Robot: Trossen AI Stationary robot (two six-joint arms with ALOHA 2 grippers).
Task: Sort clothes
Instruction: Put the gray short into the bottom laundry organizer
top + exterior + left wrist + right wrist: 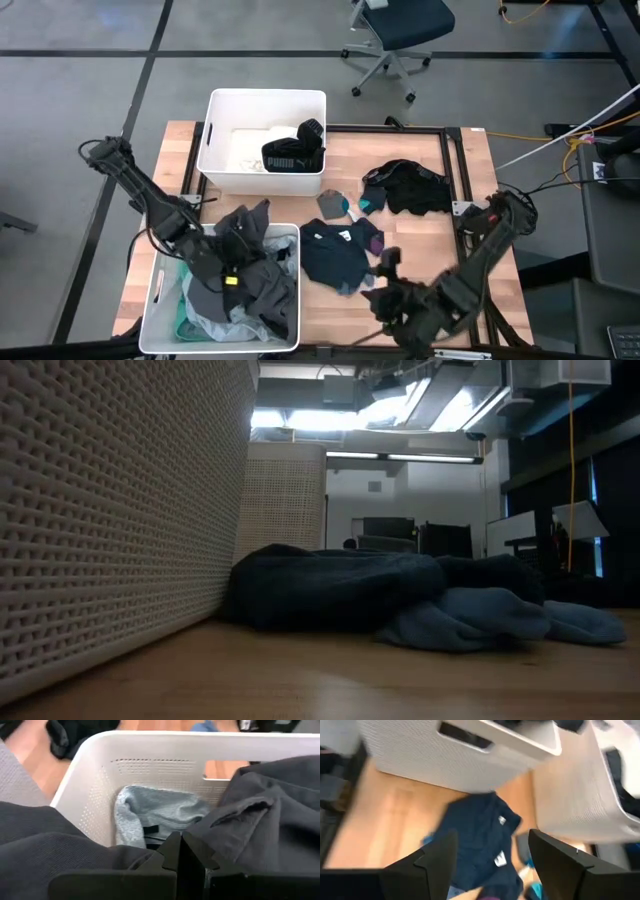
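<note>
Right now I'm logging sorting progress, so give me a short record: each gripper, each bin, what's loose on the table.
left gripper: shut on grey garment over near bin
right gripper: open, empty, above navy garment
far bin: PUMA garment, white cloth
table: navy garment, black pile, small teal pieces

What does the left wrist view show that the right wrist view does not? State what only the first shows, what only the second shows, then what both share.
Only the left wrist view: the left gripper shut on a dark grey garment, held over the near bin, with a light grey garment lying inside it.

Only the right wrist view: the right gripper open and empty above a navy garment lying on the wooden table, and the far bin.

Both: white perforated bins, dark clothing and a stretch of wooden table.
</note>
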